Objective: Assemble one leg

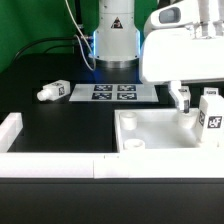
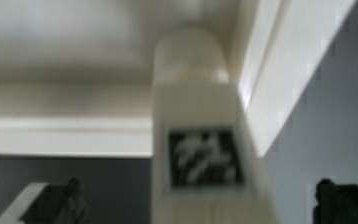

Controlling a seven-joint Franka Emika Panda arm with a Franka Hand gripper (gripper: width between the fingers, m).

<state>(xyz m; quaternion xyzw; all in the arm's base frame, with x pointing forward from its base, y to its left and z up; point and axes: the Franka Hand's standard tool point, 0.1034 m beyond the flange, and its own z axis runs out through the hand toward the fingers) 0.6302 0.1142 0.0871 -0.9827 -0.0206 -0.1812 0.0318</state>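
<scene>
Standing upright on the large white square panel (image 1: 160,135), the small stubby white plastic tagged leg (image 2: 204,100) is straddled, ungripped, by the wide-open gripper (image 2: 197,203); seating is unconfirmed.

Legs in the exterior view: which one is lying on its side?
The leg at the exterior view's left, beside the marker board. The other leg stands upright by the gripper.

The gripper (image 1: 182,99) hangs low over the white panel (image 1: 160,138) — an upright leg (image 1: 210,112) (tag facing the camera) stands just beside it. A second leg (image 1: 52,92) lies on the black table (image 1: 60,125) near the marker board (image 1: 105,92).
</scene>
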